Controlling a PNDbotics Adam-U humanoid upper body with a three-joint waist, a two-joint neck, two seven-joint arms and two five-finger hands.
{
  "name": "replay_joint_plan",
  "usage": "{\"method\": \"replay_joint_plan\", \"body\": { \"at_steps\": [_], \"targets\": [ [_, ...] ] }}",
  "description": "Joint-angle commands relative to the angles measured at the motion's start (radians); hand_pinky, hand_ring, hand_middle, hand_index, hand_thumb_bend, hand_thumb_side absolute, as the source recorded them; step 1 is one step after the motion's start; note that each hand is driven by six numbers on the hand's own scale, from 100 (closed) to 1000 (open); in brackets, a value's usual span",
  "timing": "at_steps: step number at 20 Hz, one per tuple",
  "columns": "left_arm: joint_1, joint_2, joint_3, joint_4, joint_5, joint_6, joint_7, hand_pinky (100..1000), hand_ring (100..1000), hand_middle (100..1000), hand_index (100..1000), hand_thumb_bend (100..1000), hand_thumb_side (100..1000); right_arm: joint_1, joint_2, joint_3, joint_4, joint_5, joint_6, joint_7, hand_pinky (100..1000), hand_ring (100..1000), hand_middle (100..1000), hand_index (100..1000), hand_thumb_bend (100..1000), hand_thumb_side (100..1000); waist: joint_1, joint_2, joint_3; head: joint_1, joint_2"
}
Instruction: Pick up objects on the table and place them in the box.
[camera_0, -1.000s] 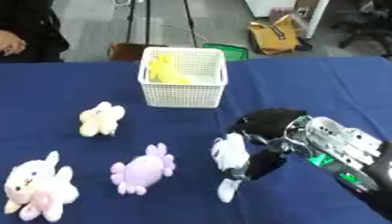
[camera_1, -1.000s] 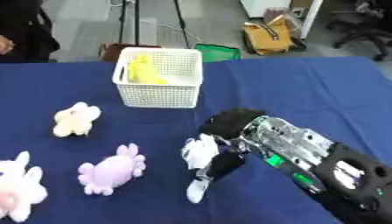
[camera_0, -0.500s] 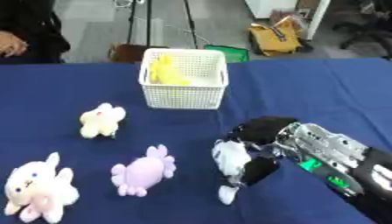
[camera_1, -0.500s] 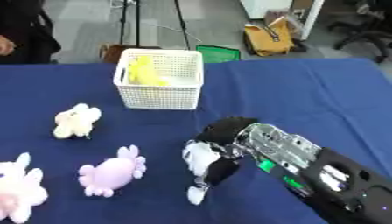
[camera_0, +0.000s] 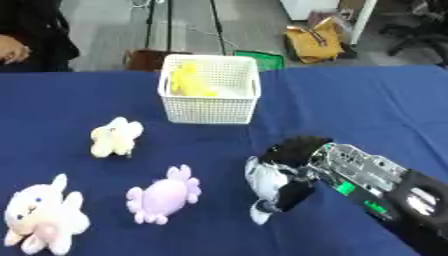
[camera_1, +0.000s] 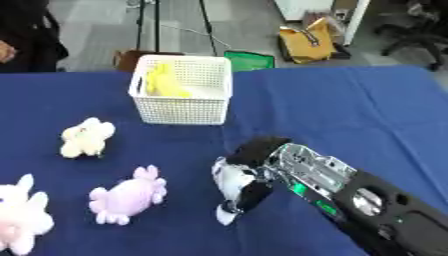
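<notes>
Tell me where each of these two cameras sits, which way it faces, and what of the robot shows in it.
Left eye view: in the robot's head, looking down and forward over the blue table; the right robot hand and its forearm enter from the lower right, fingers curled on a white plush toy.
Right eye view: beside it, same aim; the white basket sits further left in the picture.
Both share the basket, a cream plush, a purple plush and a pink-white plush. The left robot hand shows in neither.
</notes>
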Motion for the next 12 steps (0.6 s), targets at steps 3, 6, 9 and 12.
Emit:
{"method": "replay_joint_plan", "body": {
  "at_steps": [3,6,9,12],
  "targets": [
    [-0.01,0.003,0.001,-0.018,0.002,-0.025,0.02,721,828,784,792,100,598,-0.017,-0.015,-0.016,-0.005,-0.008,0.002,-0.019,780,803,781,981,450,702,0.002,-0.015,-0.002,-0.003,-0.01],
    [-0.01,0.003,0.001,-0.018,0.002,-0.024,0.02,721,828,784,792,100,598,-0.019,-0.019,-0.015,-0.017,-0.023,0.016,-0.026,766,789,726,953,391,646,0.002,-0.016,-0.003,-0.004,-0.012],
    [-0.01,0.004,0.002,-0.018,0.001,-0.024,0.021,721,828,784,791,100,597,-0.021,-0.023,-0.013,-0.031,-0.037,0.027,-0.037,751,786,657,898,350,619,0.002,-0.016,-0.003,-0.004,-0.013],
    [-0.01,0.003,0.001,-0.018,0.001,-0.023,0.021,722,828,784,790,100,597,-0.024,-0.026,-0.011,-0.044,-0.045,0.033,-0.047,743,780,623,852,314,626,0.002,-0.016,-0.004,-0.005,-0.014]
  ]
}}
